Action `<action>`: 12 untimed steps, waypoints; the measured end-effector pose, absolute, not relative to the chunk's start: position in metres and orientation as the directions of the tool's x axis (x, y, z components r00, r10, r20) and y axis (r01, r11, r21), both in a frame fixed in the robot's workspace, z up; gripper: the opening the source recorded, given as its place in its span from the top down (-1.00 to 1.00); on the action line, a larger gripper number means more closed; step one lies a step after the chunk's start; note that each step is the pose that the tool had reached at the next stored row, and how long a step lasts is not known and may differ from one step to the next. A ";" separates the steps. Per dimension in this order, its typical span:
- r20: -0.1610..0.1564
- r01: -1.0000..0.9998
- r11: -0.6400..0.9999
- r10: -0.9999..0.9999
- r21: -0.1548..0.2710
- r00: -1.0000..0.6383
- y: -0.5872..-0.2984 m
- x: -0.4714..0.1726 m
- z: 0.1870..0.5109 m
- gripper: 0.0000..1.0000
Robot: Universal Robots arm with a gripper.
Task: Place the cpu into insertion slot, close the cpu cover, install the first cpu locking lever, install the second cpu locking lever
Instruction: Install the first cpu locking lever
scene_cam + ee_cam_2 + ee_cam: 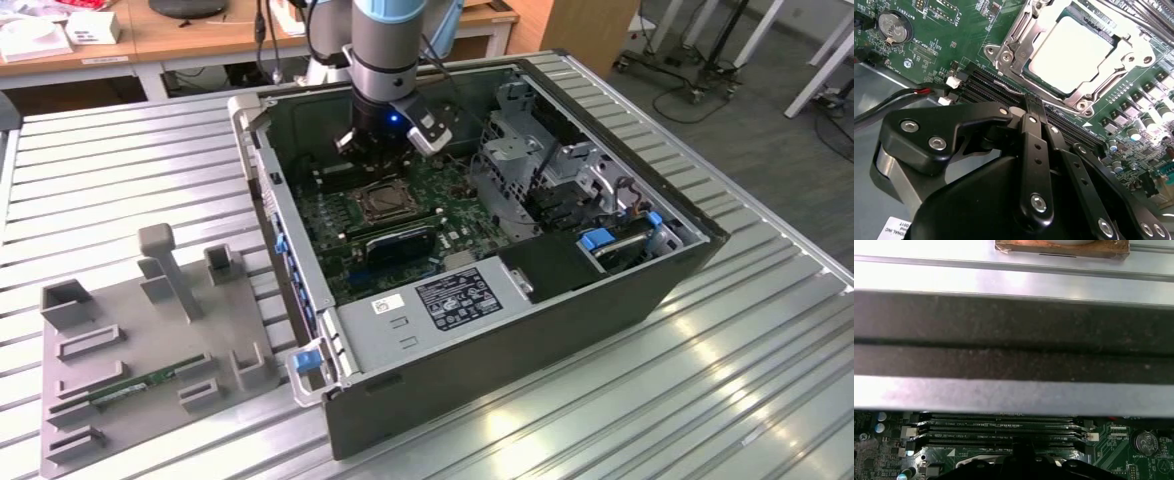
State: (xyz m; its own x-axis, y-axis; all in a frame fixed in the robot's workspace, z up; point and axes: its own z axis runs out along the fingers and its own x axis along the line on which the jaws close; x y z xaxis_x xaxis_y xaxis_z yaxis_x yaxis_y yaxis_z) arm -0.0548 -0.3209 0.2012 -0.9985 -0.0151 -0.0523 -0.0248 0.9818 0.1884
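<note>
Desks (200,40) behind, ribbed metal table (747,400), computer case (534,340), cpu (1074,55) inside

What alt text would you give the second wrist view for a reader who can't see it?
A black gripper, shut and empty, hangs close above a green motherboard, its tips near the long black memory slots. Just beyond, the bright silver cpu lies framed by the silvery cpu cover.

Wooden desks (200,40) stand behind the ribbed metal table (747,400) on grey floor (781,125).
</note>
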 end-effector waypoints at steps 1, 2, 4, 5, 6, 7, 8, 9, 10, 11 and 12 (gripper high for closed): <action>-0.052 -0.025 0.982 -0.015 0.188 -0.999 -0.321 -0.055 0.201 0.79; -0.052 -0.025 0.982 -0.015 0.188 -0.999 -0.321 -0.055 0.200 0.79; -0.052 -0.025 0.982 -0.015 0.188 -0.999 -0.321 -0.054 0.199 0.79; -0.052 -0.025 0.982 -0.015 0.188 -0.999 -0.321 -0.054 0.199 0.79; -0.052 -0.025 0.982 -0.015 0.188 -0.999 -0.321 -0.054 0.198 0.79; -0.052 -0.025 0.982 -0.015 0.188 -0.999 -0.321 -0.054 0.198 0.79; -0.052 -0.025 0.982 -0.015 0.188 -0.999 -0.321 -0.054 0.198 0.79; -0.052 -0.025 0.982 -0.015 0.188 -0.999 -0.321 -0.054 0.197 0.79; -0.052 -0.025 0.982 -0.015 0.188 -0.999 -0.321 -0.054 0.197 0.79; -0.052 -0.025 0.982 -0.015 0.188 -0.999 -0.321 -0.054 0.197 0.79; -0.052 -0.025 0.982 -0.015 0.188 -0.999 -0.321 -0.054 0.197 0.79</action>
State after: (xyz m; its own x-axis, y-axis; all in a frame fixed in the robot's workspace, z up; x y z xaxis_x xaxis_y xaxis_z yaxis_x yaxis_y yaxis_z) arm -0.0539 -0.3210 0.1966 -0.9985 -0.0152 -0.0523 -0.0248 0.9818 0.1884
